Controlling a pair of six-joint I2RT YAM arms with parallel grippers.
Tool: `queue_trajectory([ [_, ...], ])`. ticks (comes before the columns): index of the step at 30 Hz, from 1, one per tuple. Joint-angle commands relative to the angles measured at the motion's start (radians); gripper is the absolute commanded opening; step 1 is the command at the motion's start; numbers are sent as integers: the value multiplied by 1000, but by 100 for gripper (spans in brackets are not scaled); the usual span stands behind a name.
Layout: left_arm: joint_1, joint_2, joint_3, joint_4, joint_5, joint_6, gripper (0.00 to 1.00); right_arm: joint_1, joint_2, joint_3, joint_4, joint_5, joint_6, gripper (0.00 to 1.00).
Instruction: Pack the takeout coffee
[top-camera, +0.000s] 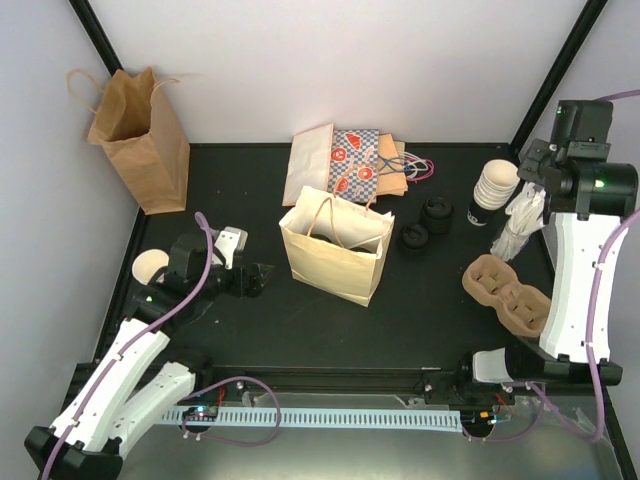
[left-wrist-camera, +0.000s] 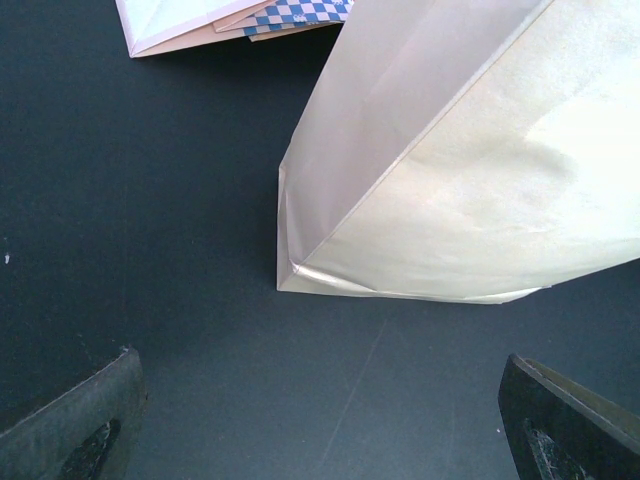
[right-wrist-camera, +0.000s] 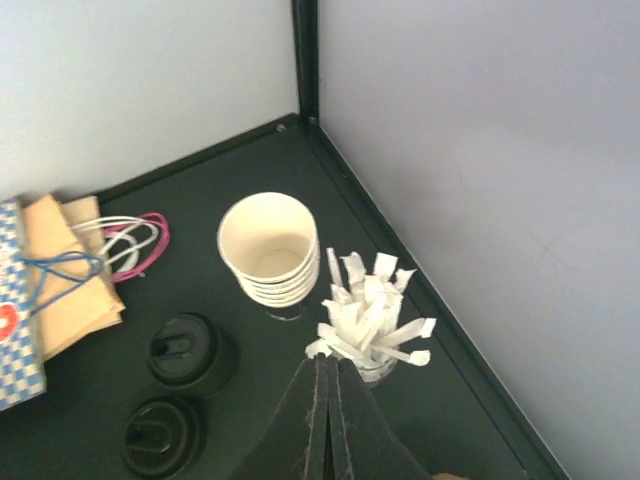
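A: Two tools, quick status?

B: Right tool (right-wrist-camera: 325, 420) has its fingers pressed together, holding a white stick, and hangs above the bundle of white sticks (right-wrist-camera: 370, 320), near the cup stack (right-wrist-camera: 268, 250). Left tool (left-wrist-camera: 320, 425) is spread wide and empty, low over the bench (left-wrist-camera: 150, 250), facing the cream bag (left-wrist-camera: 470, 180).

A: Where's the coffee?

B: The cup stack stands upright in the bench's far right corner, just beside the sticks, with black lids (right-wrist-camera: 190, 350) near it. It's well apart from the cream bag. Black-lidded cups show inside the bag.

A: Step in hand?

B: My guess is fetching a white stick. The right tool should shift off the bundle and over the bag, then part its fingers. Go slow. The bag stands open, and the left tool could steady it.

A: Any writing?

B: None legible. The cream cups are plain, but the black one at the bottom of the stack has white lettering. The flat bags (top-camera: 355, 165) show blue check and red shapes, no readable brand.
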Motion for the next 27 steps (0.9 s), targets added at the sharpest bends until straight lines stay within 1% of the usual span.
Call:
queue_trajectory([
  [1, 4, 6, 3, 22, -4, 2, 99, 4, -36, 41, -10, -146, 7, 1],
  [4, 4, 8, 3, 21, -6, 0, 99, 12, -56, 18, 18, -328, 20, 1],
  [6, 4, 10, 4, 21, -5, 0, 99, 40, -76, -2, 45, -404, 21, 1],
  [9, 4, 12, 5, 21, -2, 2, 99, 81, -122, -35, 93, -566, 6, 1],
  [11, 4, 14, 5, 21, -2, 2, 99, 96, -159, -76, 153, -716, 7, 1],
  [15, 4, 13, 6, 22, -3, 2, 99, 133, -214, -146, 298, -923, 33, 1],
  [19, 4, 9, 6, 19, -18, -2, 99, 184, -258, -198, 429, -961, 34, 1],
  [23, 4, 9, 6, 18, -24, -5, 99, 188, -291, -229, 541, -1015, 68, 1],
  [27, 4, 8, 6, 18, -24, -4, 99, 195, -305, -232, 651, -1104, 120, 1],
])
